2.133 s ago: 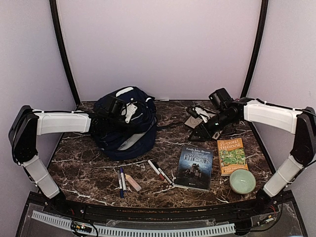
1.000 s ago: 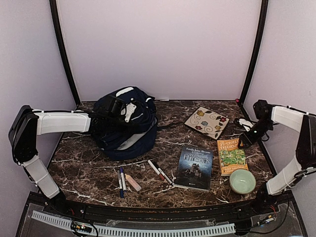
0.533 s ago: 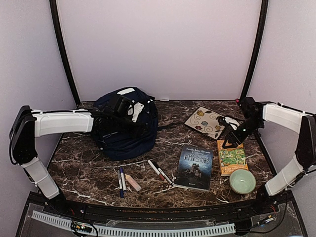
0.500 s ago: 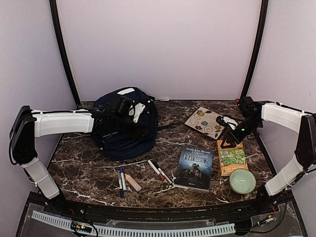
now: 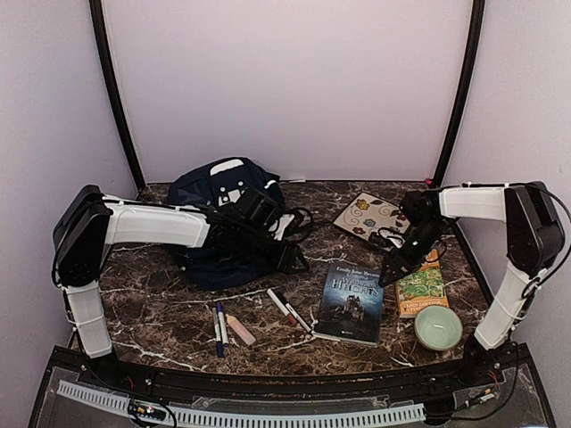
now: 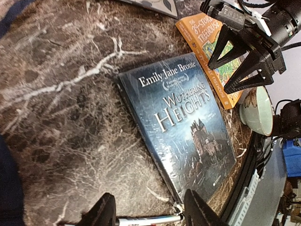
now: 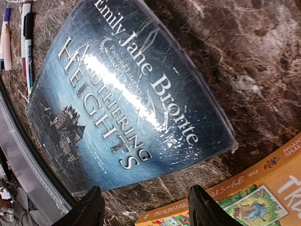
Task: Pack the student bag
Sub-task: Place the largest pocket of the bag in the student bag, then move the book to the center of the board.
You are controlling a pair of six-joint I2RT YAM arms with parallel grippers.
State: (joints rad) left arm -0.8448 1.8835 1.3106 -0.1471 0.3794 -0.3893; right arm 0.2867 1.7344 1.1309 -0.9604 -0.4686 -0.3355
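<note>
student bag (image 5: 203, 191): behind left gripper (image 5: 290, 259), against its arm; soft, slumping, bulky, probably light.
hold: stiffer seamed rim of the opening, not slack panels.
left gripper: spread, empty.
right gripper (image 5: 389, 273): spread, empty, over blue book (image 5: 351, 303) edge.

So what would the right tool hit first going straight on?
The right tool would likely meet the dark blue Wuthering Heights paperback at its edge, or the brown marble tabletop beside it; depth is unclear.
</note>
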